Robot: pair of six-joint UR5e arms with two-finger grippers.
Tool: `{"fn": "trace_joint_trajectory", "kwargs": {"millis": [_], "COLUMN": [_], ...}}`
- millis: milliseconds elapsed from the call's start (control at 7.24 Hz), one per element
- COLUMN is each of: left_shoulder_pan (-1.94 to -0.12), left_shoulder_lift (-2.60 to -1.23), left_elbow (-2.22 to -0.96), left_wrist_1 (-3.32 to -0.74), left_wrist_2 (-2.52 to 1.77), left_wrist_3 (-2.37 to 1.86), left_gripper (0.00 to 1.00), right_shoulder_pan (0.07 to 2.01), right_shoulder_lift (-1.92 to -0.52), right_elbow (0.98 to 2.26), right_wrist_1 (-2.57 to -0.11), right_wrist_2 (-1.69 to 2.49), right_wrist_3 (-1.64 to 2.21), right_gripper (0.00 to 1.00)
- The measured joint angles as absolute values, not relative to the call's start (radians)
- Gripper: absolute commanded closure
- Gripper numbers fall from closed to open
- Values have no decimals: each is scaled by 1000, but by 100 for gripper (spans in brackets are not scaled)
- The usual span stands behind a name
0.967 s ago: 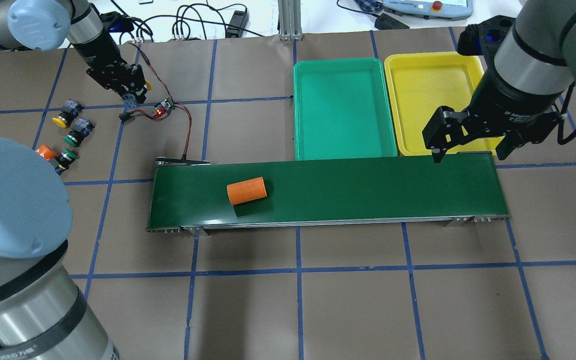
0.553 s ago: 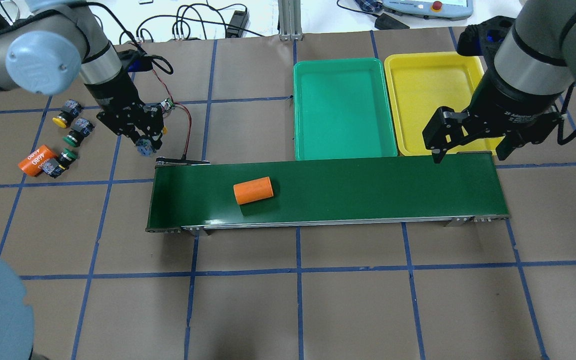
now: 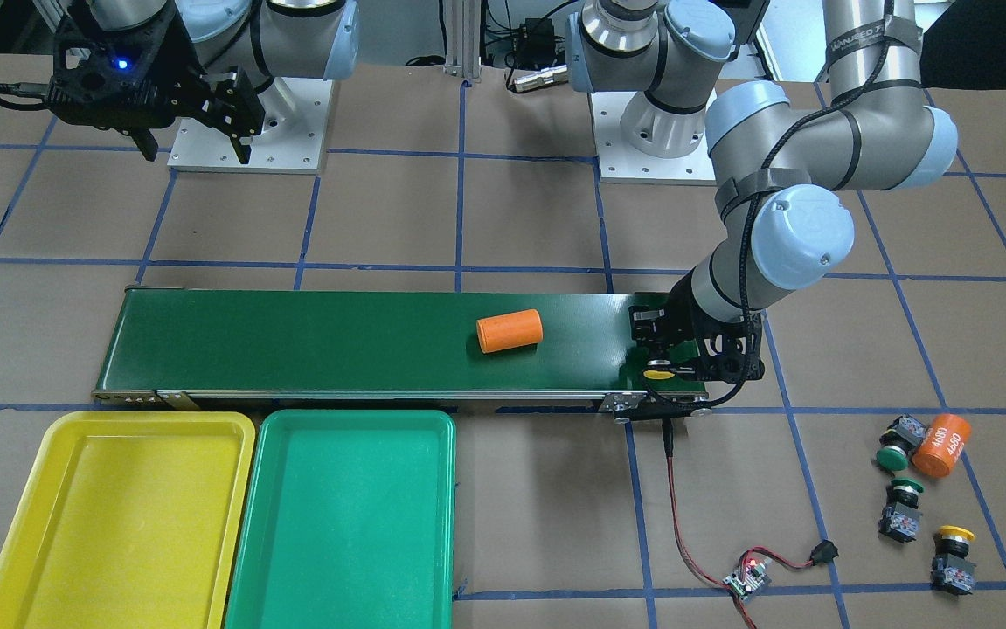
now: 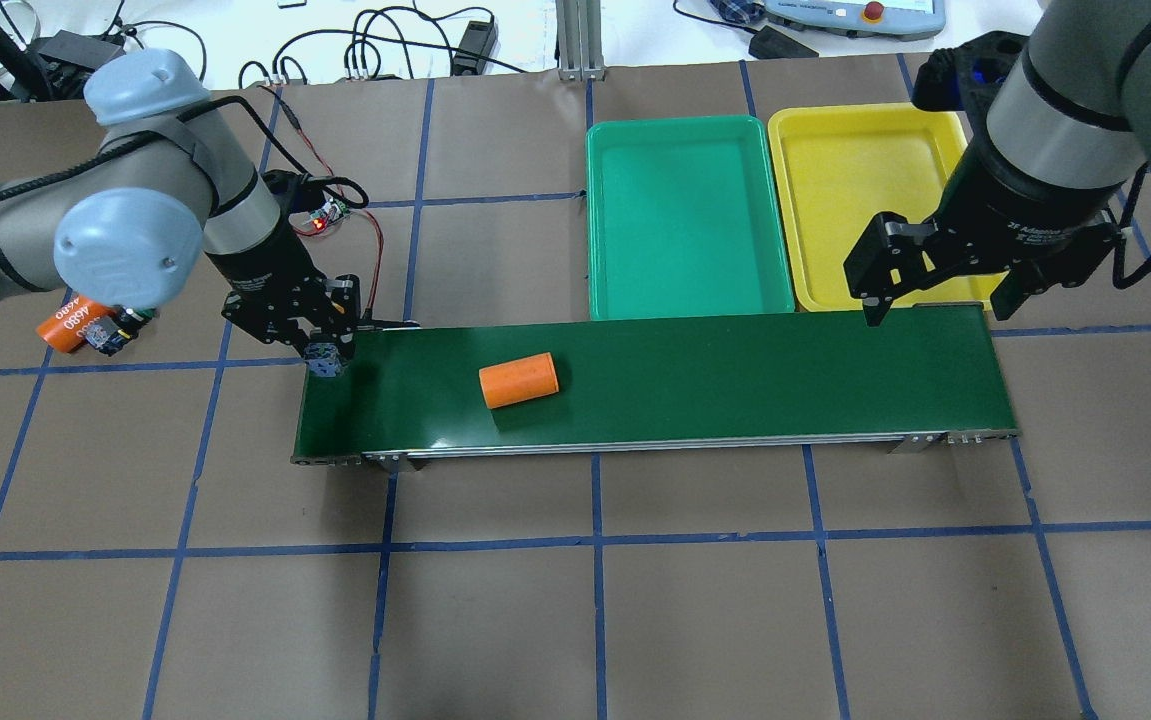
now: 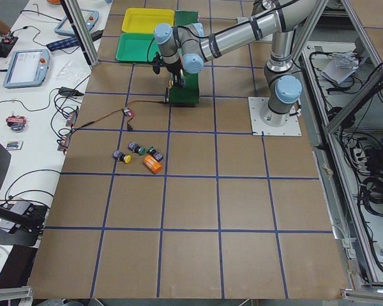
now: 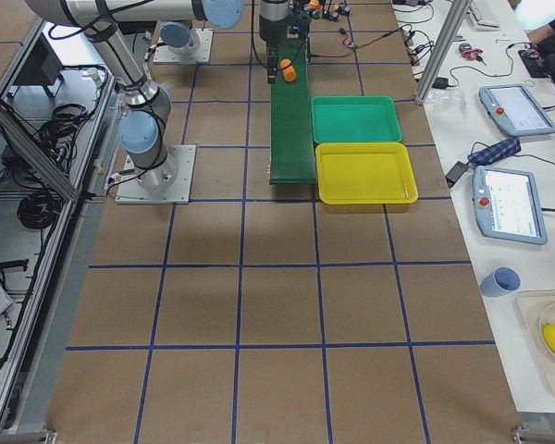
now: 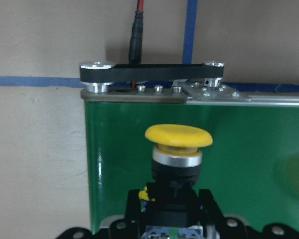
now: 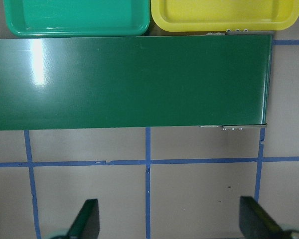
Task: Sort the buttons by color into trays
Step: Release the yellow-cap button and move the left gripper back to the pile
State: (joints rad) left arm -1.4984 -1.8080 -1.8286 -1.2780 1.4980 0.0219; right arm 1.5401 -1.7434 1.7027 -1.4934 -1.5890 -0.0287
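Hovering over conveyor belt end, left gripper is clamping yellow button; right gripper is hanging wide open near yellow tray.

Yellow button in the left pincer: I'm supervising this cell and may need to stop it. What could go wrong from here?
1. The left pincer grips the yellow button by its body at the very end of the conveyor belt; released there, it could tip on its round cap and roll off the edge.
2. The orange cylinder lies on the belt between it and the open right pincer, which might pick that up instead.
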Motion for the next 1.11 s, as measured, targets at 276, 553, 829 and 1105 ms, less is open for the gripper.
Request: {"fn": "trace_joint_trajectory", "kwargs": {"millis": [276,553,829,1105], "left_shoulder_pan": [-1511,-1513,-1485,-1357], "left_shoulder_lift": [-1808,-1778,-1733,-1757], "left_elbow": [-1858,-1885,-1776,-1672], "left_wrist_1": [-1268,-1259,-1362,-1424], "left_wrist_2": [1497,1493,1483,1506], "left_wrist_3": [11,31,118,351], "left_gripper": [0,0,0,0], "right_shoulder_pan": [1540,1540,1540,1540], "right_shoulder_lift": [-1743,-1743,-1743,-1744], "right_elbow": [1703,1703,1703,1703], "right_wrist_1": [-1493,-1493,-1494,-1493], "right_wrist_2": [-1589,-1589,-1589,-1588], "right_wrist_3": [-30,-32,-32,-27], "right_gripper": [0,0,0,0]}}
